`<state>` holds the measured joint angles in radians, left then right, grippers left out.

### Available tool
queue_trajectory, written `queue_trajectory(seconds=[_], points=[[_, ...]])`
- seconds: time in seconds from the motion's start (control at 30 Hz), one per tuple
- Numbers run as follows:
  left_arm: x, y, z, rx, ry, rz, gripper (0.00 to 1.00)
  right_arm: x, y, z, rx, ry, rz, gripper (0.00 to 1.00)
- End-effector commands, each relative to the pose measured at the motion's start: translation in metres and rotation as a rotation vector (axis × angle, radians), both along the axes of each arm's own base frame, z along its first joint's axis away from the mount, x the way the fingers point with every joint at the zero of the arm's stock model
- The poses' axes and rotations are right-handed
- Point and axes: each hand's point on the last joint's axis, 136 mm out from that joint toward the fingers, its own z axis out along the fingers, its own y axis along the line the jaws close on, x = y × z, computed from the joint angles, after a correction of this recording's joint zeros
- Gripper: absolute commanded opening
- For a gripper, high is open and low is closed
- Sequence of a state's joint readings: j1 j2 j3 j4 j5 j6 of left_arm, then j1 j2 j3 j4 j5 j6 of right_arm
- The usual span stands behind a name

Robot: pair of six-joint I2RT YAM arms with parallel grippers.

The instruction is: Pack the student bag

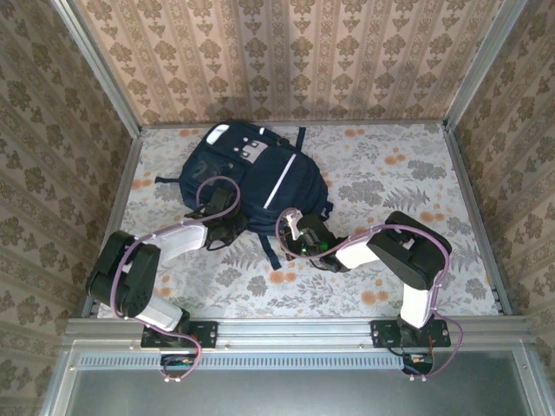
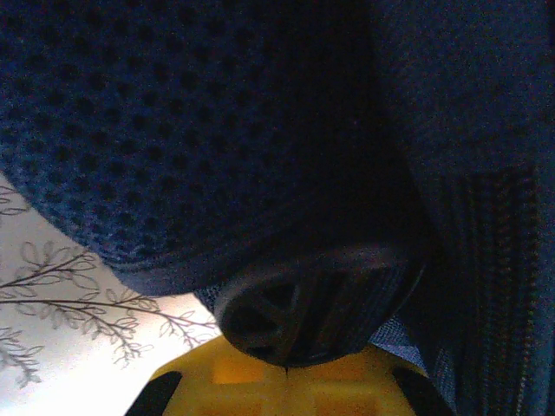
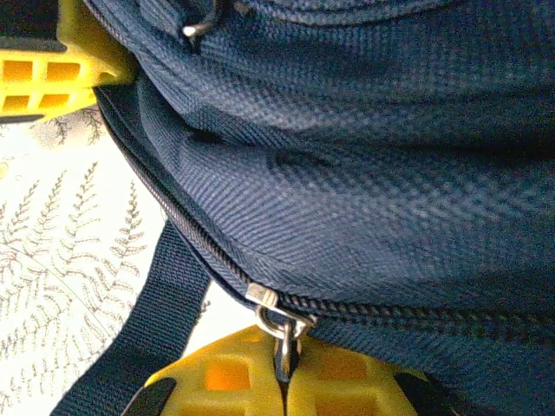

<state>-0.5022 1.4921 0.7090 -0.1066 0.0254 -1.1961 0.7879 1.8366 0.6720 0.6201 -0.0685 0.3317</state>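
Note:
The student bag [image 1: 251, 173], dark navy with a thin white stripe, lies flat at the middle back of the table. Both arms reach its near edge. My left gripper [image 1: 227, 227] is at the bag's lower left side. In the left wrist view its yellow fingers [image 2: 286, 381] are closed together, their tips at the lower edge of a dark round ribbed part [image 2: 312, 303] of the bag. My right gripper [image 1: 299, 236] is at the bag's lower middle, and its yellow fingers [image 3: 284, 377] are shut on the metal zipper pull [image 3: 282, 334] of a closed zipper [image 3: 416, 312].
A navy strap [image 3: 147, 329] trails from the bag over the floral tablecloth [image 1: 390, 182]. The other arm's yellow fingers [image 3: 52, 74] press the bag close by. Patterned walls enclose the table on three sides, and there is open tablecloth to the right of the bag.

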Motion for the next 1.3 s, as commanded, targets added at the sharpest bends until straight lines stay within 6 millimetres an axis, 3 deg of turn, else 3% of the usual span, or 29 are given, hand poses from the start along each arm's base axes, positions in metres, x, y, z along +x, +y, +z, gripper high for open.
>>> queue_trajectory(seconds=[0.0,0.33,0.63,0.67,0.83,0.97,1.27], points=[[-0.012,0.040,-0.006,0.144,0.019,0.029,0.00,-0.014,-0.018,-0.014,-0.076,0.052,0.023,0.00],[-0.016,0.068,0.009,0.211,0.014,0.001,0.00,-0.018,-0.020,-0.002,-0.139,0.022,0.107,0.00],[-0.022,0.097,0.030,0.275,-0.009,0.035,0.00,-0.024,0.000,0.014,-0.128,0.065,0.212,0.00],[-0.022,0.096,0.032,0.254,-0.012,0.030,0.00,-0.024,0.005,0.016,-0.097,0.079,0.210,0.00],[-0.039,0.075,0.037,0.093,0.013,0.017,0.39,-0.020,0.030,0.019,0.056,0.155,0.157,0.00],[-0.052,0.050,0.035,-0.119,0.005,0.051,0.58,-0.015,0.040,0.016,0.133,0.192,0.110,0.00],[-0.051,0.006,0.028,-0.273,0.047,0.062,0.57,-0.012,0.045,0.010,0.138,0.186,0.087,0.00]])
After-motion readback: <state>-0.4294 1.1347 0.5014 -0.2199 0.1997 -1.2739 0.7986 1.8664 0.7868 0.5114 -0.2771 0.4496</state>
